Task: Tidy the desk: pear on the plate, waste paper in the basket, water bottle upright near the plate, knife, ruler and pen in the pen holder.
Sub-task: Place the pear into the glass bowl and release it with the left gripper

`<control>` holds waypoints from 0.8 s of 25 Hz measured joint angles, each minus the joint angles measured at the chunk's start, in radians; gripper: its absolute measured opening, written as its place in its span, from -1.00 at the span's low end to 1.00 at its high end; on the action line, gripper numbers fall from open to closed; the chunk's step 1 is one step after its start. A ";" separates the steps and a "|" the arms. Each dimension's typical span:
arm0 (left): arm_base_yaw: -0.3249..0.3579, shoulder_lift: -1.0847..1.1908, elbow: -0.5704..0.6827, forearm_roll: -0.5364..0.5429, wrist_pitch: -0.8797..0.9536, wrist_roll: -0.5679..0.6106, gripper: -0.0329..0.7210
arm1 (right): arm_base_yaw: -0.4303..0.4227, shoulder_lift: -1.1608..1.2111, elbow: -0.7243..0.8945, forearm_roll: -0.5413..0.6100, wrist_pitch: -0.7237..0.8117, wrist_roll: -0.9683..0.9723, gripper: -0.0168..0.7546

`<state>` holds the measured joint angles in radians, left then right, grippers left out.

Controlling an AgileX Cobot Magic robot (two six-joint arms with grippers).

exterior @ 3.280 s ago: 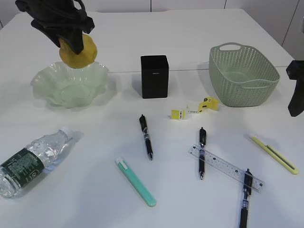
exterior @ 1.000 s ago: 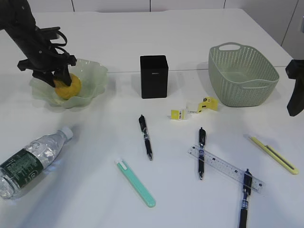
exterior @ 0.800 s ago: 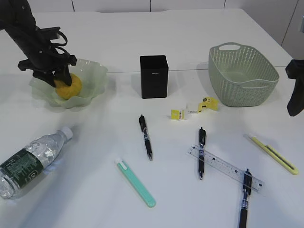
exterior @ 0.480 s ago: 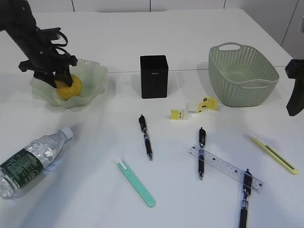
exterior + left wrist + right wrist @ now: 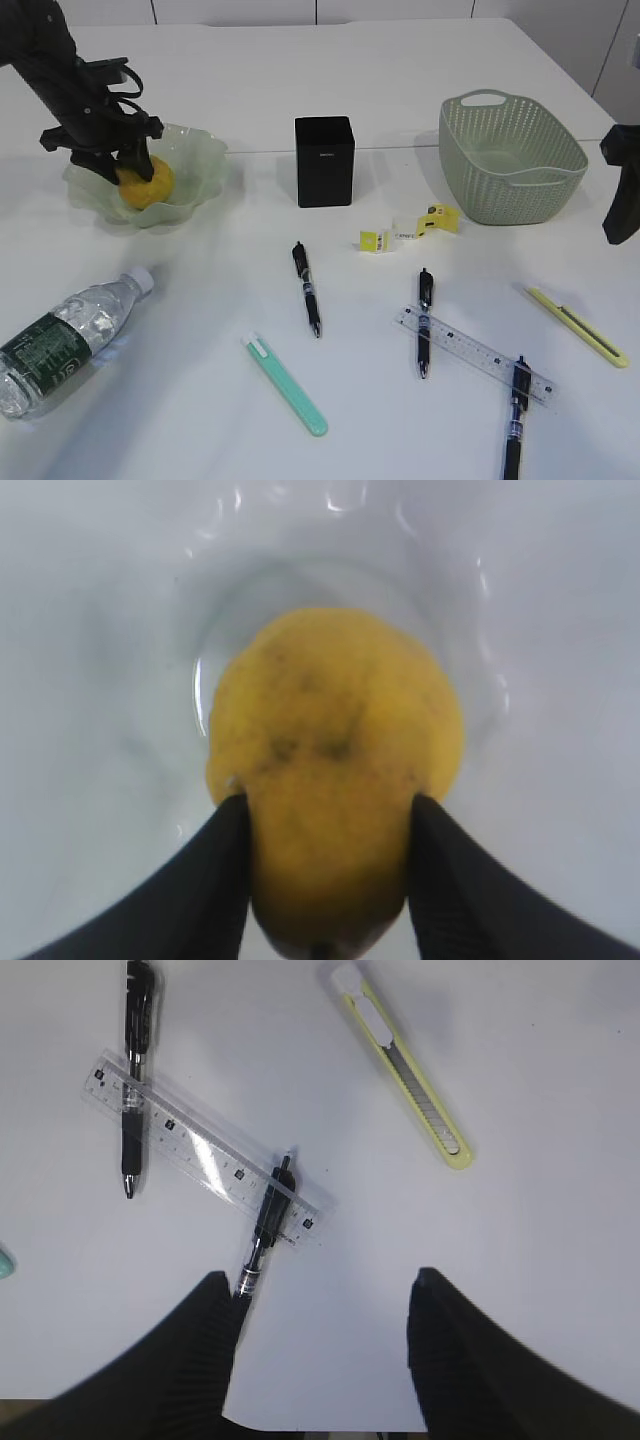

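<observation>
Over on desk [image 5: 400,70] left: left gripper [image 5: 328,875] down inside plate [image 5: 190,170], black fingers [image 5: 210,880] partly spread and pressed against both flanks of pear [image 5: 335,760], pear sitting on plate bottom. At right edge: right gripper [image 5: 320,1360] above desk, jaws apart, nothing between, over ruler [image 5: 205,1155] lying across two pens, yellow knife [image 5: 405,1065] beside. Elsewhere: water bottle [image 5: 65,335] on its side front left, pen holder [image 5: 325,160] mid-desk, basket [image 5: 510,155] right, waste paper [image 5: 410,230] between holder and basket.
</observation>
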<state>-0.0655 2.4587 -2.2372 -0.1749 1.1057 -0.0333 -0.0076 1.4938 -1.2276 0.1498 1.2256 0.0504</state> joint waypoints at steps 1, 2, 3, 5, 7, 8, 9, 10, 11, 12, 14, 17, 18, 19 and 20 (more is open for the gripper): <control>0.000 0.000 0.000 0.000 -0.002 0.000 -0.04 | 0.000 0.000 0.000 0.000 0.000 0.000 0.19; 0.000 0.000 0.000 0.000 -0.004 0.000 -0.04 | 0.000 0.000 0.000 0.000 0.000 0.000 0.19; 0.000 0.000 0.000 0.000 -0.006 0.000 -0.04 | 0.000 0.000 0.000 0.000 0.000 0.000 0.19; 0.000 0.000 0.000 0.000 -0.010 0.000 -0.04 | 0.000 0.000 0.000 0.000 0.000 0.000 0.19; 0.000 0.000 0.000 -0.002 -0.014 0.000 -0.03 | 0.000 0.000 0.000 0.000 0.000 0.000 0.19; 0.000 0.000 0.000 -0.004 -0.017 0.000 -0.03 | 0.000 0.000 0.000 0.000 0.000 0.000 0.19; 0.000 0.000 0.000 -0.004 -0.022 0.000 -0.02 | 0.000 0.000 0.000 0.000 0.000 0.000 0.19; 0.000 0.002 0.000 -0.008 -0.026 0.000 -0.01 | 0.000 0.000 0.000 0.000 0.000 0.000 0.19; 0.000 0.002 0.000 -0.010 -0.031 0.000 0.01 | 0.000 0.000 0.000 0.000 0.000 0.000 0.19; 0.000 0.002 0.000 -0.012 -0.039 0.000 0.04 | 0.000 0.000 0.000 0.000 0.000 0.000 0.19; 0.000 0.002 0.000 -0.024 -0.052 0.000 0.11 | 0.000 0.000 0.000 0.000 0.000 0.000 0.19; 0.000 0.002 0.000 -0.035 -0.069 0.000 0.18 | 0.000 0.000 0.000 0.000 0.000 0.000 0.19; 0.000 0.002 0.000 -0.035 -0.074 0.000 0.19 | 0.000 0.000 0.000 0.000 0.000 0.000 0.19; 0.000 0.002 0.000 -0.037 -0.078 0.002 0.20 | 0.000 0.000 0.000 0.000 0.000 0.000 0.19; 0.000 0.002 0.000 -0.037 -0.078 0.002 0.20 | 0.000 0.000 0.000 0.000 0.000 0.000 0.19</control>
<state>-0.0655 2.4607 -2.2372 -0.2119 1.0277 -0.0315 -0.0076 1.4938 -1.2276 0.1498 1.2256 0.0504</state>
